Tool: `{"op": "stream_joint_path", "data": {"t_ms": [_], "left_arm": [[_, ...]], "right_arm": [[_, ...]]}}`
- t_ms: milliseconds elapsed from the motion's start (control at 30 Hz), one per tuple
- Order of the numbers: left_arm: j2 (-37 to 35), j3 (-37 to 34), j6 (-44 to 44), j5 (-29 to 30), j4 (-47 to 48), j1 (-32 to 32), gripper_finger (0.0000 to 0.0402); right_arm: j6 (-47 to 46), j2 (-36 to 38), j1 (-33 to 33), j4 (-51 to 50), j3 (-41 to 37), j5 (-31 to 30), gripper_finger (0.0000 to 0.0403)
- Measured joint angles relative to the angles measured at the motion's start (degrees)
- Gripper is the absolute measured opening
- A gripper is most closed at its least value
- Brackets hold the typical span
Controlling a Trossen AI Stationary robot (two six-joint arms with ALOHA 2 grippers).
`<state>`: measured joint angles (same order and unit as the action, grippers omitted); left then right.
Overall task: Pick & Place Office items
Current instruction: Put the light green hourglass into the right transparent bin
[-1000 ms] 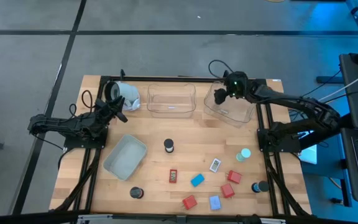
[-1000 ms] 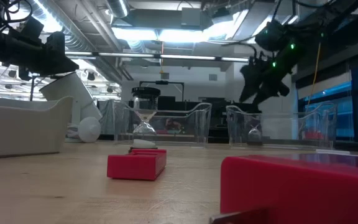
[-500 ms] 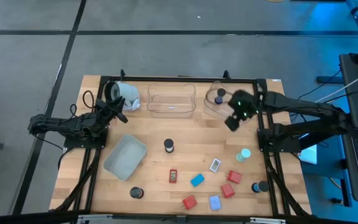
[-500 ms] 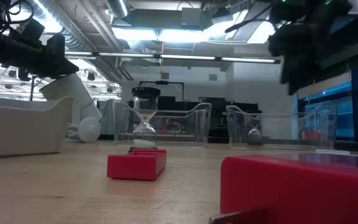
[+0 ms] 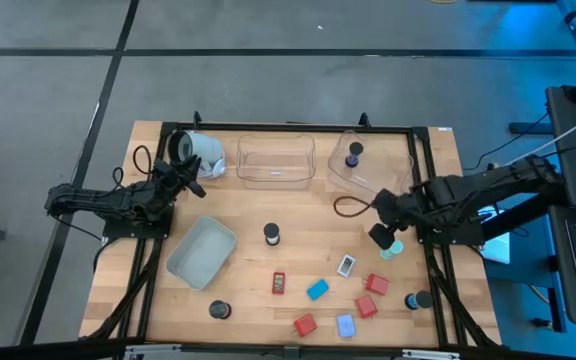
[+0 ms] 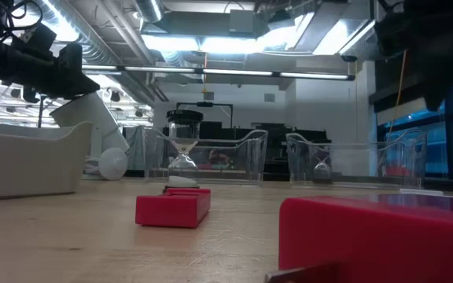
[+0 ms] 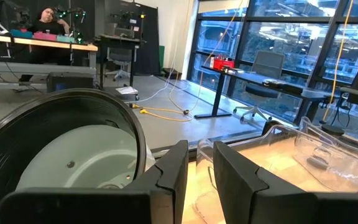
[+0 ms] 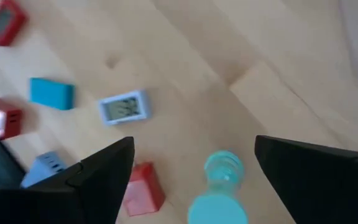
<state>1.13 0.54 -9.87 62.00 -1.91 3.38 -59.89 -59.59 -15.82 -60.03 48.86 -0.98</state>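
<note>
A mint-green hourglass-shaped piece (image 8: 219,186) is seen standing on the wooden table (image 5: 248,215), directly below the right gripper (image 5: 382,237) and between its two fingers (image 8: 95,177), which are spread wide with nothing held. In the high view that gripper is found above the table's right side, over the same mint-green piece, of which only a part shows beside the gripper there.

Just beyond the gripper a small white clock card (image 8: 123,107) is seen, with a blue block (image 8: 51,94) beside it and a red block (image 8: 144,188) close to the gripper's finger. Farther off, a small red clock (image 5: 279,284), a black cylinder (image 5: 272,235) and a second black cylinder (image 5: 219,310) are spread over the table. Another black hourglass piece (image 5: 353,155) is seen inside the clear tray (image 5: 378,180) behind the right gripper; a second clear tray (image 5: 275,170) stands beside it, and a grey-blue tray (image 5: 200,252) lies well to the side.

The left gripper (image 7: 194,180) is held at the table's far left corner, its fingers narrowly parted, just beside the large white cylinder (image 5: 198,153), with nothing gripped.
</note>
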Motion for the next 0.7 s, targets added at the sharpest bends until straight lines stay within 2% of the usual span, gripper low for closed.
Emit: {"op": "stream_joint_path", "data": {"t_ms": [67, 300, 700], "left_arm": [[0.0, 0.0, -0.1, 0.0, 0.0, 0.0, 0.0072], [0.2, 0.0, -0.5, -0.1, 0.0, 0.0, 0.0072], [0.4, 0.0, -1.6, -0.2, 0.0, 0.0, 0.0072]], "right_arm": [[-3.9, -0.3, -2.1, -2.5, 0.0, -1.5, 0.0346], [-12.7, -2.7, -9.0, -4.7, 0.0, -0.7, 0.0350], [-17.1, -11.0, -15.2, -7.0, 0.0, 0.4, 0.0350]]}}
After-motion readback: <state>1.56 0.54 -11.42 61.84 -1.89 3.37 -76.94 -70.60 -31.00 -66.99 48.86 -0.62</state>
